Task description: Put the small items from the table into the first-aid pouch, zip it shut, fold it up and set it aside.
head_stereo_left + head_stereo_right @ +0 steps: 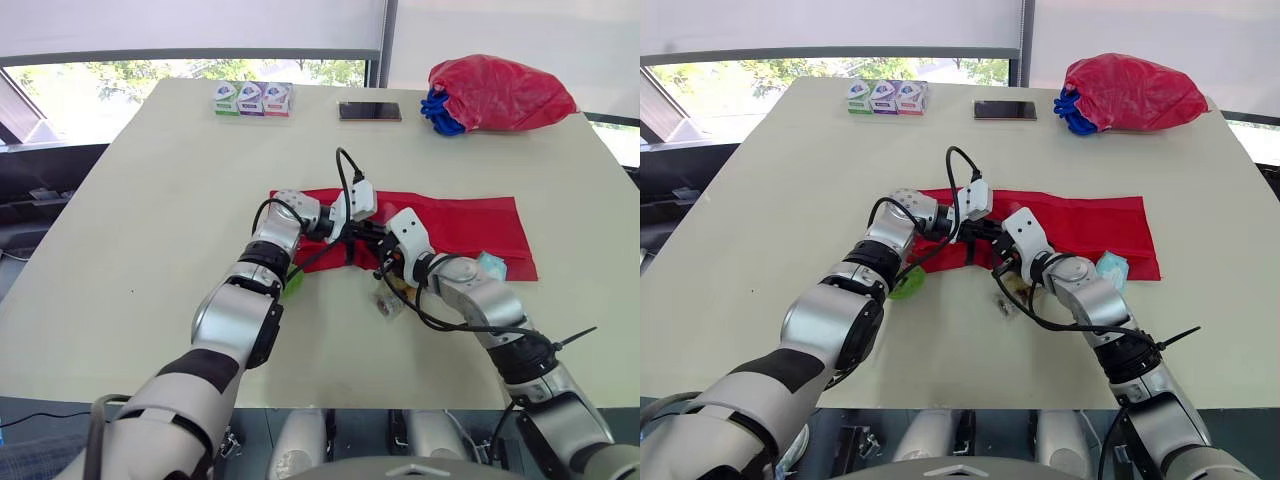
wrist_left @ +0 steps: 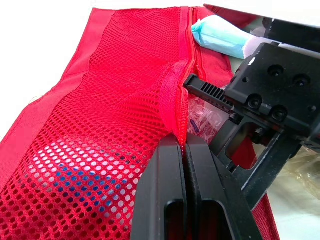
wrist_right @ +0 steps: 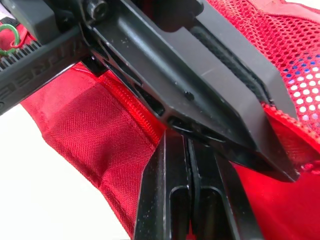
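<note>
Silver arm shells, white wrist housings, looping black cables

Cream table beside bright windows, trees outside.

Along the top of the frame, left of centre, I see a row of three small boxes, side by side and touching: green, purple, then pink-red. Just right of them, apart from the row, a dark phone lies flat. In the upper right sits a bulging red bag, with something blue bunched at its left end. Above that, a lowered white blind covers most of the window, leaving a strip of green foliage.
</note>
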### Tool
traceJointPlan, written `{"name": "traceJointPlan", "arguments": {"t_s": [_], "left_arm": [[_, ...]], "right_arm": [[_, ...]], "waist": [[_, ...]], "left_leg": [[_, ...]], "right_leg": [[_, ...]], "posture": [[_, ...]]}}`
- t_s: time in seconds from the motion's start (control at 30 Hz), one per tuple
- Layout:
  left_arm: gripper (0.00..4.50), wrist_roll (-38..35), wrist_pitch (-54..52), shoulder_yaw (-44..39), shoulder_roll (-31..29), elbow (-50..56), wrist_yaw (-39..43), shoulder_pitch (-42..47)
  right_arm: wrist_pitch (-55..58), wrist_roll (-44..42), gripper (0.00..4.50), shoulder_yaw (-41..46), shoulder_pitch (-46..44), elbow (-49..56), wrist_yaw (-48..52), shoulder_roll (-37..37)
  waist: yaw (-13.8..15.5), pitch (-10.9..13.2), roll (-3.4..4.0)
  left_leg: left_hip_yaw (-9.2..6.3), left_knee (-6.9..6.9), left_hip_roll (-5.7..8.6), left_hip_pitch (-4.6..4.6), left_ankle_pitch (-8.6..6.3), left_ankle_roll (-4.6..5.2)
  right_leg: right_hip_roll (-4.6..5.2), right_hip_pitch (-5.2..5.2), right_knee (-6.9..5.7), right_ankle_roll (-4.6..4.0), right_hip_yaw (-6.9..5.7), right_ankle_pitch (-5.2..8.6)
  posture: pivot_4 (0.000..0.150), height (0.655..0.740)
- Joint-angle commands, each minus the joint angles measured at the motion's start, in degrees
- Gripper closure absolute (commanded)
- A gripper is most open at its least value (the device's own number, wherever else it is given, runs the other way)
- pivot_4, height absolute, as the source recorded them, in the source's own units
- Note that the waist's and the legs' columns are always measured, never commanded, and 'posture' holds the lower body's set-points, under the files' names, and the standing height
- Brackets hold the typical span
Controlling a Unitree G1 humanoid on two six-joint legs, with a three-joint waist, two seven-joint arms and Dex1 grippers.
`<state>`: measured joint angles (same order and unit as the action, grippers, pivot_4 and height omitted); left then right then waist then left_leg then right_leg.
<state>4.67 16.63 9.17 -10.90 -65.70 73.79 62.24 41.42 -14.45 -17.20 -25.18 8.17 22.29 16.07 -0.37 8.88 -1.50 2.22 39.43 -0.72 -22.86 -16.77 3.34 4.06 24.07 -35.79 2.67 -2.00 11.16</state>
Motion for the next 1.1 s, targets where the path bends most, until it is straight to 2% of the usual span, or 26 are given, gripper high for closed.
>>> {"name": "traceJointPlan", "arguments": {"t_s": [0.03,0.2,0.3,0.37,0.53,0.77,0.8,0.83,0.93,1.0,1.03,1.1], "left_arm": [[4.50,2.09,2.62,1.33,0.12,1.76,-3.93,-0.50],[4.50,4.72,5.93,3.28,-0.34,6.28,-11.18,-3.58],[4.50,6.01,7.01,3.96,-0.47,8.96,-15.74,-5.08],[4.50,6.50,7.10,3.75,-0.18,11.30,-19.73,-6.22],[4.50,6.32,5.86,3.48,0.00,15.13,-25.27,-8.86],[4.50,7.38,5.18,5.26,-0.10,18.21,-27.86,-11.11],[4.50,7.68,5.54,5.60,-0.26,18.32,-28.07,-11.11],[4.50,7.88,5.78,5.85,-0.38,18.35,-28.13,-11.08],[4.50,7.18,4.95,5.73,-0.32,18.20,-27.74,-11.22],[4.50,7.56,5.20,6.05,-0.50,17.73,-27.94,-11.16],[4.50,7.23,4.83,5.87,-0.35,17.50,-27.82,-11.08],[4.50,6.25,3.98,5.55,0.10,17.21,-26.93,-10.88]], "right_arm": [[4.69,-3.70,4.47,4.00,1.37,11.39,0.62,0.94],[12.72,-10.55,4.47,9.68,9.63,26.85,2.04,4.91],[12.51,-12.82,4.47,14.08,14.25,32.04,3.14,7.46],[11.55,-15.10,4.47,20.30,19.07,36.13,4.87,9.99],[4.80,-18.70,4.47,36.49,30.12,41.52,9.92,14.64],[-8.53,-26.37,4.47,57.89,47.02,43.29,22.78,15.95],[-9.44,-27.48,3.99,60.24,49.76,43.14,24.75,16.35],[-10.49,-29.20,3.71,62.84,52.83,42.65,27.27,16.49],[-13.61,-35.43,2.14,72.65,61.18,40.03,34.85,16.31],[-15.74,-36.63,1.39,77.29,64.51,38.15,38.01,16.73],[-16.52,-36.99,0.82,79.17,65.91,37.31,39.38,17.23],[-17.83,-37.28,0.14,82.24,68.03,35.83,41.42,18.45]], "waist": [[-0.10,0.00,0.00],[0.37,0.00,-0.01],[0.41,-0.01,-0.01],[1.00,-0.01,0.00],[1.24,0.00,0.00],[1.24,-0.01,0.02],[1.25,-0.01,0.02],[1.29,-0.01,0.01],[1.28,-0.02,0.03],[1.28,-0.02,0.02],[1.26,-0.01,0.02],[1.25,-0.02,0.03]], "left_leg": [[0.01,0.00,0.00,0.00,0.00,0.00],[-0.09,0.01,-0.06,0.03,-0.01,0.01],[-0.08,0.03,-0.09,0.13,0.00,0.00],[-0.10,0.07,-0.10,0.15,0.02,-0.02],[-0.10,0.13,-0.10,0.15,0.01,-0.02],[-0.13,0.13,-0.12,0.22,0.01,-0.02],[-0.13,0.13,-0.15,0.23,0.01,-0.02],[-0.13,0.13,-0.16,0.25,0.01,-0.02],[-0.09,0.13,-0.17,0.29,0.01,-0.01],[-0.07,0.12,-0.20,0.32,0.00,-0.02],[-0.06,0.12,-0.20,0.33,0.00,-0.02],[-0.05,0.12,-0.23,0.34,0.00,-0.02]], "right_leg": [[0.00,0.00,0.01,0.00,0.01,0.00],[0.04,-0.08,0.02,0.00,-0.07,0.00],[0.03,-0.15,0.02,0.00,-0.06,0.00],[0.02,-0.18,-0.01,0.00,-0.06,0.00],[0.03,-0.26,0.04,0.02,-0.05,0.00],[-0.03,-0.32,0.04,0.03,-0.07,0.02],[-0.03,-0.32,0.03,0.03,-0.07,0.02],[-0.04,-0.34,0.04,0.04,-0.07,0.02],[-0.01,-0.39,0.08,0.05,-0.04,0.03],[-0.01,-0.44,0.15,0.11,-0.03,0.07],[-0.01,-0.44,0.15,0.11,-0.02,0.08],[-0.01,-0.44,0.15,0.12,-0.02,0.09]], "posture": [[0.150,0.7400],[0.150,0.7400],[0.150,0.7400],[0.150,0.7400],[0.150,0.7400],[0.150,0.7400],[0.150,0.7400],[0.150,0.7400],[0.150,0.7400],[0.150,0.7400],[0.150,0.7400],[0.150,0.7400]]}}
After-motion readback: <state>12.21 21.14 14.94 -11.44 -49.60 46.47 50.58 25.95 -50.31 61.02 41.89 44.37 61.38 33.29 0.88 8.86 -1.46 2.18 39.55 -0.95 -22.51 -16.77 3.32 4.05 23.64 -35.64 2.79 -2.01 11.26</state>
